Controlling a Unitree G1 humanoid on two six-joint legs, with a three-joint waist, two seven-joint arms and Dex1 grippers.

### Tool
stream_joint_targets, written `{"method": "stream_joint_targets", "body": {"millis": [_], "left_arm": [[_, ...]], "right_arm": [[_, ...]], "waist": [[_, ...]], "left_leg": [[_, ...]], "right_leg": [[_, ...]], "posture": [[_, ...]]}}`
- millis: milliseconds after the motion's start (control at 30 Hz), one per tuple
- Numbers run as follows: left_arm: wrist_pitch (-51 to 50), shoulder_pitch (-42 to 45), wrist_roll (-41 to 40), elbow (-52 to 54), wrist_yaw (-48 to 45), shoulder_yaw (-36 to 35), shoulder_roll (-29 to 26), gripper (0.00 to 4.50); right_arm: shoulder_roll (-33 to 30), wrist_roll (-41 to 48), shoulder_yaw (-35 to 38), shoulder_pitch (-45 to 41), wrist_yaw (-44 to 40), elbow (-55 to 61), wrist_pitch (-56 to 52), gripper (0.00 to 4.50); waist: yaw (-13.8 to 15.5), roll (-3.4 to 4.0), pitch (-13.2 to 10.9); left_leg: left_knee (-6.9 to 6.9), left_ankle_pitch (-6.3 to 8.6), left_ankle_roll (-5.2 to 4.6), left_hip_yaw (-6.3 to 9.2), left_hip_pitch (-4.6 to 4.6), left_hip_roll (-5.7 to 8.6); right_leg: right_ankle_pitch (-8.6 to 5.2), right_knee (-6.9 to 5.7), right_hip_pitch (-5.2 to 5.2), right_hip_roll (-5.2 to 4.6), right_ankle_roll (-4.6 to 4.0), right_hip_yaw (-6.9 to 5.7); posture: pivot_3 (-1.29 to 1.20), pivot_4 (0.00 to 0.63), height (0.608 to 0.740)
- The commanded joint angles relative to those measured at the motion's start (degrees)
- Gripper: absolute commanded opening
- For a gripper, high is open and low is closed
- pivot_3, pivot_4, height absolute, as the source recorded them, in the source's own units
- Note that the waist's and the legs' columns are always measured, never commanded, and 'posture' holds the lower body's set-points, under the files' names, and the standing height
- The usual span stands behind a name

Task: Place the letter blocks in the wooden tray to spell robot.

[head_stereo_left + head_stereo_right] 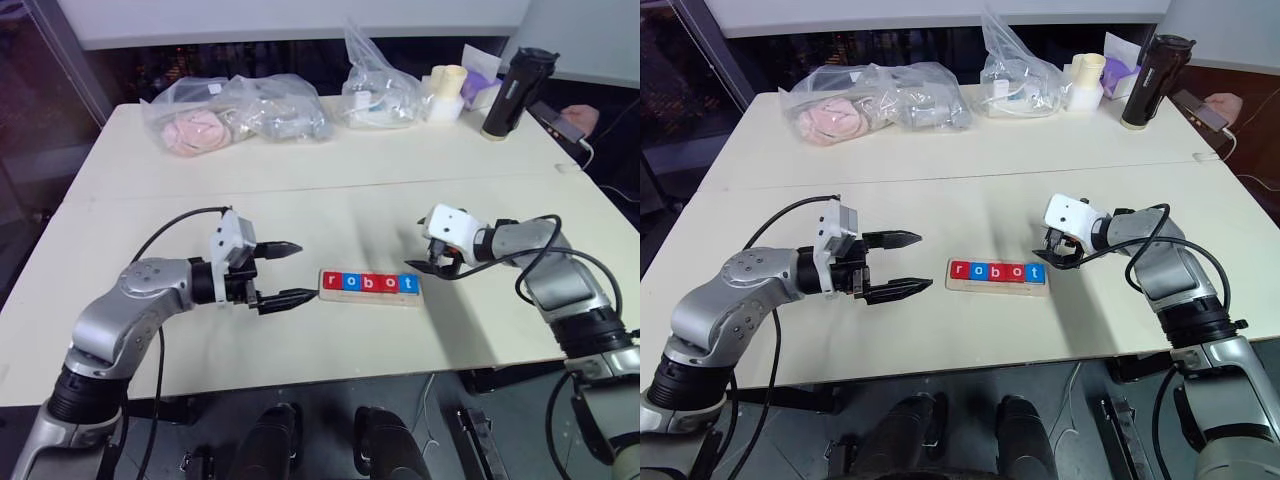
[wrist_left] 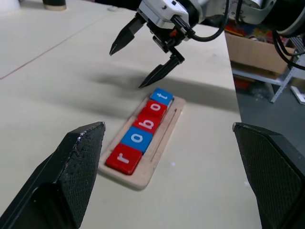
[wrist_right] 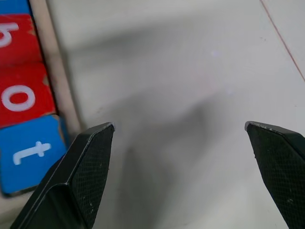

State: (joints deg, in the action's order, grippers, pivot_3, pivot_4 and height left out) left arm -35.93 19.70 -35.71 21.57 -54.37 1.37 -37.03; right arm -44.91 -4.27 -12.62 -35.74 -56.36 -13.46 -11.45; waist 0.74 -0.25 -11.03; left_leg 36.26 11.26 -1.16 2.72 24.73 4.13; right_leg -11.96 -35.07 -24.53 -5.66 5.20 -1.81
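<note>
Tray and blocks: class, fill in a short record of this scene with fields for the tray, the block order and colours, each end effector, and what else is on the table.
tray: pale wood tray on the table, between the two end effectors
blocks: five blocks in the tray, spelling r-o-b-o-t
colours: red, blue, red, red, blue
left end effector: open, empty, beside the r end
right end effector: open, empty, by the t end
task state: word looks complete
far edge: plastic bags, dark bottle
</note>
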Motion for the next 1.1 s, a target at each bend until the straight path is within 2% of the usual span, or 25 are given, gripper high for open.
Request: {"method": "stream_joint_targets", "body": {"millis": [33, 367, 633, 767, 900, 1100], "left_arm": [[-0.3, -0.3, -1.3, 2.7, 0.6, -1.3, -0.4, 4.50], [-0.7, 0.3, -1.0, 2.3, 0.7, -0.5, 0.2, 4.50], [-0.8, 0.5, -0.9, 2.0, 0.2, -0.4, 0.2, 4.50], [-0.9, 0.3, -0.7, 2.3, 0.5, -0.6, -0.2, 4.50], [-0.6, -0.8, -0.3, 2.5, 0.6, -1.3, -1.0, 4.50], [-0.3, -1.7, -0.5, 2.5, 0.5, -1.8, -1.6, 4.50]], "right_arm": [[-0.3, 0.5, 1.0, -1.2, -1.6, 1.2, 1.2, 4.46], [-2.2, 1.7, 1.6, 3.2, -5.2, 8.9, -1.0, 4.46], [-3.1, 2.4, 3.6, 2.4, -4.7, 11.5, -2.9, 4.46], [-4.9, 5.9, 8.5, 3.5, -4.5, 18.0, -9.0, 4.46], [-9.9, 12.2, 16.0, 11.8, -7.2, 31.5, -17.4, 4.46], [-15.3, 18.2, 25.1, 22.9, -8.3, 43.1, -24.8, 4.46]], "waist": [[0.0, 0.00, 0.0], [0.0, 0.00, 0.0], [0.0, 0.00, 0.0], [0.1, 0.00, 0.0], [0.4, -0.01, 0.0], [0.0, -0.01, 0.0]], "left_leg": [[0.00, 0.00, 0.00, 0.00, 0.00, 0.00], [0.01, 0.00, 0.00, 0.01, -0.01, -0.01], [0.01, 0.00, 0.01, 0.01, -0.01, -0.01], [0.00, 0.01, 0.01, 0.01, -0.01, -0.01], [-0.04, 0.01, 0.01, 0.06, -0.01, -0.01], [-0.01, 0.04, 0.05, 0.03, 0.00, -0.01]], "right_leg": [[0.00, 0.00, 0.00, 0.00, 0.00, 0.00], [0.00, -0.02, 0.00, 0.01, 0.00, 0.01], [0.00, -0.02, 0.00, 0.00, 0.00, 0.02], [0.00, -0.02, 0.00, -0.02, 0.00, 0.02], [-0.02, 0.00, 0.01, -0.13, 0.01, 0.01], [-0.03, 0.02, 0.02, -0.20, 0.00, 0.01]], "posture": [[0.00, 0.150, 0.738], [0.00, 0.150, 0.738], [0.00, 0.150, 0.738], [0.00, 0.150, 0.738], [0.00, 0.150, 0.738], [0.00, 0.150, 0.738]]}}
